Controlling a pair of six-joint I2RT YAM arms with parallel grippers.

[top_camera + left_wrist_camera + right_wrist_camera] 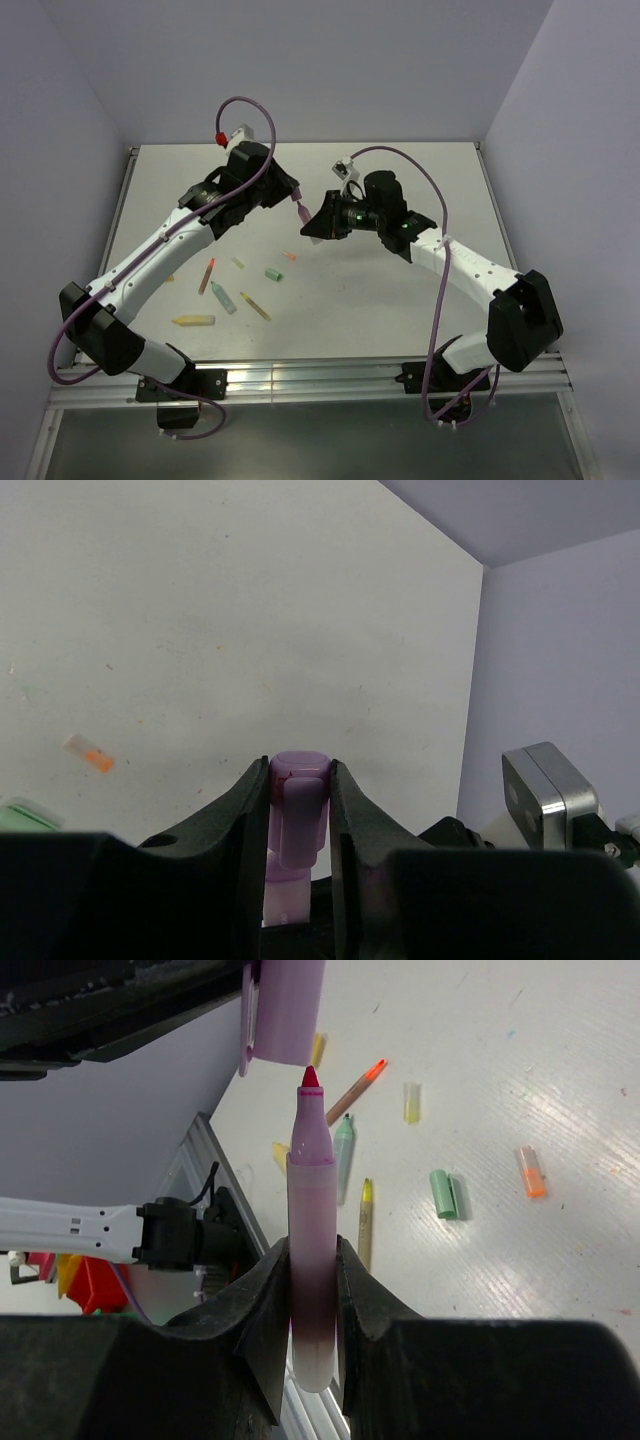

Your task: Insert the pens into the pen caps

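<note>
My left gripper [298,206] [299,770] is shut on a purple pen cap [299,800], held in the air above the table's middle. My right gripper [309,229] [313,1250] is shut on a pink-purple pen [312,1190] with its red tip pointing at the cap [285,1010]. Tip and cap mouth are almost touching, the tip just outside. On the table lie an orange-red pen [207,275], a mint green pen [224,298], an olive-yellow pen [255,306] and a yellow pen [193,320]. A green cap [273,273], an orange cap [292,256] and a yellow cap [239,263] lie among them.
The white table [400,180] is walled in at the back and both sides. A metal rail [300,375] runs along its near edge by the arm bases. Loose pens and caps sit front left of the grippers.
</note>
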